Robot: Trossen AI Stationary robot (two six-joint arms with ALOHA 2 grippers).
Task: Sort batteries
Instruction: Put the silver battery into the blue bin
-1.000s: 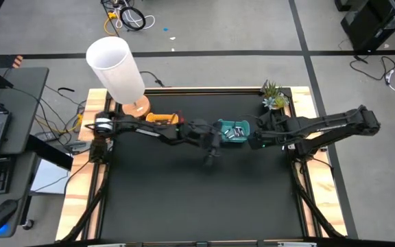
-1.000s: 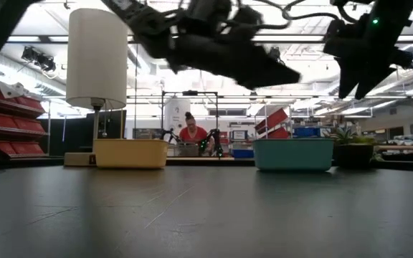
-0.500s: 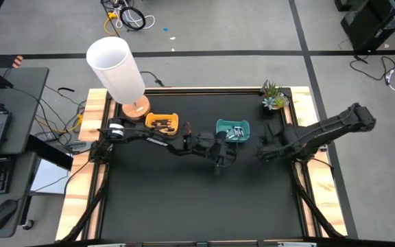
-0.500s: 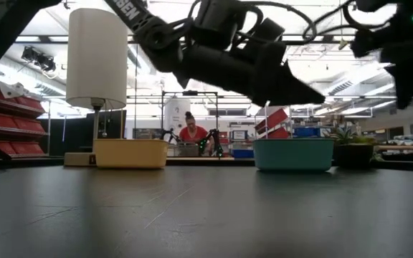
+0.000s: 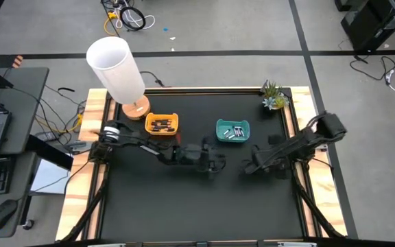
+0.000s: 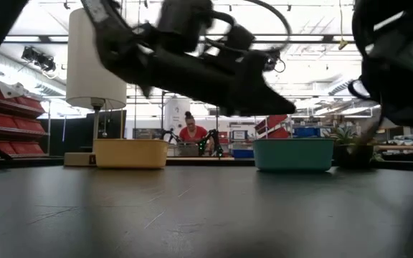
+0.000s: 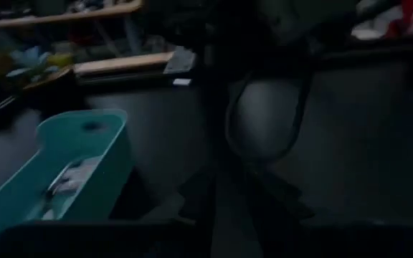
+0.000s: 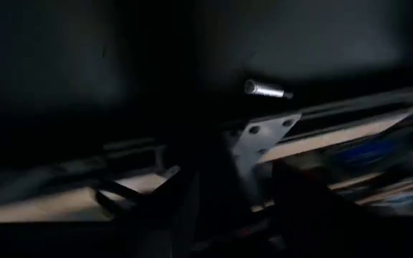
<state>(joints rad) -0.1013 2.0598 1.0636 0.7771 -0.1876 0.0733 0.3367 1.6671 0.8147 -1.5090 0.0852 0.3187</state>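
Observation:
The dark batteries [image 5: 160,125] lie in the orange tray [image 5: 173,118] at the table's far left. The pale silver batteries [image 5: 233,131] lie in the teal tray [image 5: 219,125] to its right, and show again as batteries [image 7: 62,185] inside that tray [image 7: 95,154] in the left wrist view. My left gripper [image 5: 215,166] hangs over the bare mat, nearer than the teal tray and a little to its left. My right gripper [image 5: 248,165] hangs just right of it, also nearer than the teal tray. A small silver cylinder [image 8: 267,89] shows on a dark surface in the right wrist view.
A white lamp [image 5: 117,67] on a wooden foot stands at the far left corner, and a small potted plant [image 5: 273,96] at the far right corner. The black mat [image 5: 197,206] stretches toward the near edge. A person [image 6: 190,132] sits far behind the table.
Both arms have drawn back from the teal tray toward the near edge. The right gripper has left the tray's right side and come nearer and lower. The left arm has dropped and folded back, uncovering the orange tray. The trays have stayed put.

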